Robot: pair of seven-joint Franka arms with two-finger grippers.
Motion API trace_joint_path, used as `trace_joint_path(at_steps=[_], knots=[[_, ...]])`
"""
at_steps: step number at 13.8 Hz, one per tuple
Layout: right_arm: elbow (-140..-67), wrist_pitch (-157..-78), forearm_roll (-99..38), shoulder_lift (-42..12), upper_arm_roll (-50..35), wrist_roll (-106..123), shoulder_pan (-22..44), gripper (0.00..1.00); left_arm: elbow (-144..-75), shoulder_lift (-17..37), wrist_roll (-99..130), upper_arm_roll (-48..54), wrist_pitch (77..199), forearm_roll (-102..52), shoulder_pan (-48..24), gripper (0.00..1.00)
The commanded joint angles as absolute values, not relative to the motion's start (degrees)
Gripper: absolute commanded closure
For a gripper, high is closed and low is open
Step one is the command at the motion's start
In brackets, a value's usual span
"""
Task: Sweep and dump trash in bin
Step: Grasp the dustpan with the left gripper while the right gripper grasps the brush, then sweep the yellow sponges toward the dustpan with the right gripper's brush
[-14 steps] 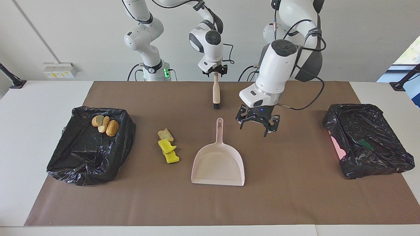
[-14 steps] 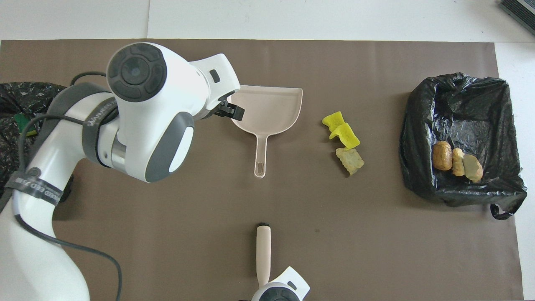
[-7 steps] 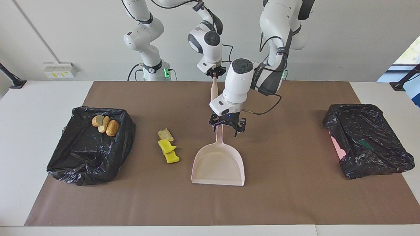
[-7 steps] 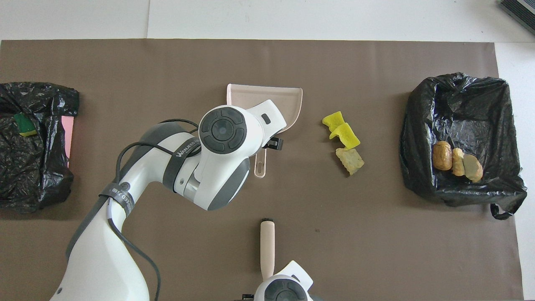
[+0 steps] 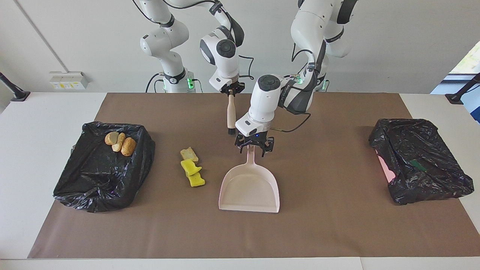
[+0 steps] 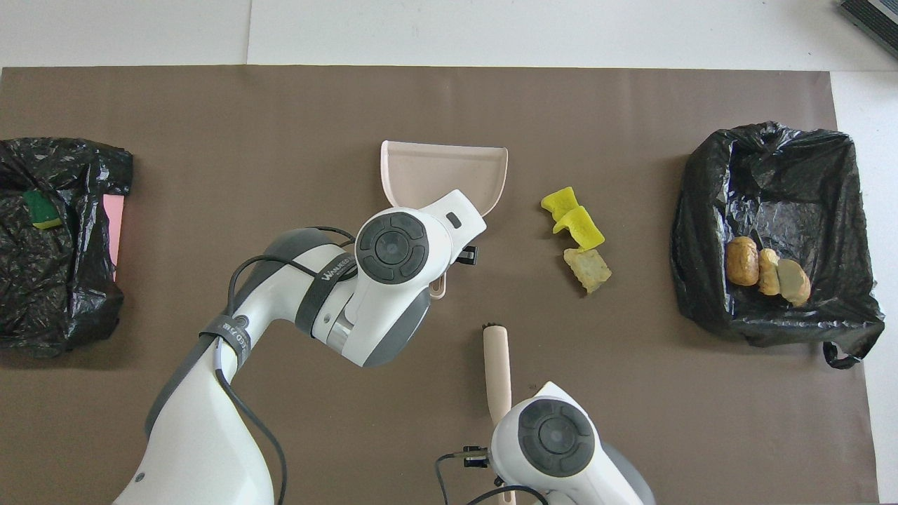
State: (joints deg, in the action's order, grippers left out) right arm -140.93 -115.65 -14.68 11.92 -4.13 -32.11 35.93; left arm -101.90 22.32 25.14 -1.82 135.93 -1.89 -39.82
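The left gripper (image 5: 254,149) sits low over the top of the dustpan (image 5: 249,187) handle, its fingers straddling the handle; whether they already pinch it I cannot tell. The right gripper (image 5: 231,90) is clamped on the handle of the brush (image 5: 231,112), which is held nearly level with its black bristles toward the pan, nearer the robots than the pan. The trash still to be swept lies beside the pan toward the right arm's end: two sponges (image 5: 192,173) touching each other and a bread chunk (image 5: 189,154) just beside them, nearer the robots. Three pastries (image 5: 120,143) already sit in the bin (image 5: 103,174) at that end (a second bin (image 5: 420,159) stands at the left arm's end). The risks, as I judge them: a grip so near the handle's tip may let the pan twist or droop when lifted. The brush is close beside the left wrist, so the arms could collide as both head for the sponges. A hard sweep could scatter the light scraps past the pan's mouth.
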Motion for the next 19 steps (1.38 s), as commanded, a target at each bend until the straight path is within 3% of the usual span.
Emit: trace_joint_path(at_steps=[1, 4, 6, 7, 9, 11, 14, 19], knots=[[-141.15, -109.97, -11.44, 17.30, -4.31, -24.20, 27.37, 1.00, -102.57, 21.88, 26.19, -2.81, 136.93, -1.85, -40.17, 0.56], [-136.25, -106.70, -3.28, 15.39, -4.66, -21.54, 20.58, 1.00, -103.89, 21.80, 26.19, -2.72, 136.58, -1.84, -40.43, 0.57], [-131.95, -106.61, 2.43, 11.62, -4.40, -20.40, 19.43, 1.00, -103.89, 21.71, 25.93, -2.64, 136.41, -1.85, -40.52, 0.40], [-128.97, -106.18, 4.72, 9.34, -4.39, -18.65, 17.25, 1.00, -103.80, 21.80, 25.75, -2.64, 136.23, -1.85, -40.34, 0.39], [-122.38, -104.25, 11.65, 2.67, -4.48, -14.69, 14.16, 1.00, -103.28, 21.80, 25.49, -2.81, 136.41, -1.85, -40.25, 0.61], [-117.36, -103.98, 17.56, -4.10, -4.31, -13.89, 13.54, 1.00, -103.18, 21.80, 25.14, -2.73, 136.32, -1.76, -40.17, 1.00], [-113.56, -104.41, 19.60, -9.57, -4.31, -8.29, 12.31, 1.00, -102.66, 21.19, 19.99, -2.90, 135.80, -1.67, -40.08, 1.00], [-113.91, -104.06, 18.55, -10.99, -4.31, -4.49, 10.81, 1.00, -102.30, 16.27, -5.04, -4.04, 123.51, -1.67, -37.36, 1.00]])
